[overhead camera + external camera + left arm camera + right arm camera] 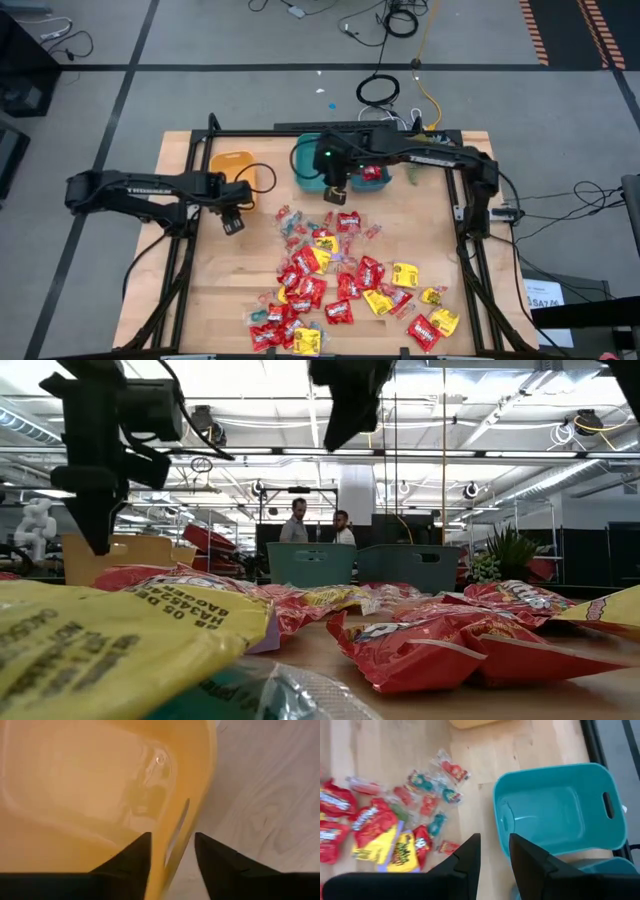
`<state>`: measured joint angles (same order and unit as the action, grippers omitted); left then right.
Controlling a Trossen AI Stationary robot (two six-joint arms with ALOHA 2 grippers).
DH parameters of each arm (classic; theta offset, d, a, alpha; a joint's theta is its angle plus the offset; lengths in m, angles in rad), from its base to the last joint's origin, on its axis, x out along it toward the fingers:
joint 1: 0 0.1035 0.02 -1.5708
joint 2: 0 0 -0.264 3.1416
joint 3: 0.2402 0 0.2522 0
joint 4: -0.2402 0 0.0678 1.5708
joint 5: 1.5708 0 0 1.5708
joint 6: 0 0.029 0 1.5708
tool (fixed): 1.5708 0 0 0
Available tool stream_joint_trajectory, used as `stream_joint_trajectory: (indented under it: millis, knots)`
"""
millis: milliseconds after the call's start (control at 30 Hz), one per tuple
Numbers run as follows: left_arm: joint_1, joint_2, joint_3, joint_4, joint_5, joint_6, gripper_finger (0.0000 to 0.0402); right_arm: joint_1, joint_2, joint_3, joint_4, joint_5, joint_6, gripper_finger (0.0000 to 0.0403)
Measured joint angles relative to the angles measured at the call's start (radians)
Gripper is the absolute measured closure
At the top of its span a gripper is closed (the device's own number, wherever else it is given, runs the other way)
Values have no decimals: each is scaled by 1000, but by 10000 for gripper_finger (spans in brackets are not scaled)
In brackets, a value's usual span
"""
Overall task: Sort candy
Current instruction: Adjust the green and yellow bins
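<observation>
Candy (340,285): red, yellow, small clear-wrapped pieces heaped on tabletop (225,290).
Left gripper (172,852): over yellow bin (90,790) rim, jaws parted, empty.
Right gripper (494,852): beside teal bin (560,807), jaws slightly parted, empty.

Grey floor (200,90), bright ceiling lights (300,465)

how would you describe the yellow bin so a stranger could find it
Start at the wooden table and look to its far left corner. The yellow bin sits there beside the left hand, with nothing inside it. The bins next to it are teal.
</observation>
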<state>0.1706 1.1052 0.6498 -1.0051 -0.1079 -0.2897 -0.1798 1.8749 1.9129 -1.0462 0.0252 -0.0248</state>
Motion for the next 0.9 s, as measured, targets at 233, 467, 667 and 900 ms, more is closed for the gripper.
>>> stream_joint_trajectory:
  millis: [233, 467, 667, 900]
  knots:
    - [-1, 15, 48, 0, -1, 28, 382, 42, -84, 0, -149, 4, 163, 309]
    - [2, 76, 187, 33, -36, 257, 393, 148, -116, 0, -221, 63, 249, 309]
    - [71, 246, 310, 37, -46, 431, 394, 253, -118, -16, -234, 143, 319, 309]
    - [154, 385, 340, 21, -51, 566, 395, 366, -183, -157, -245, 240, 503, 310]
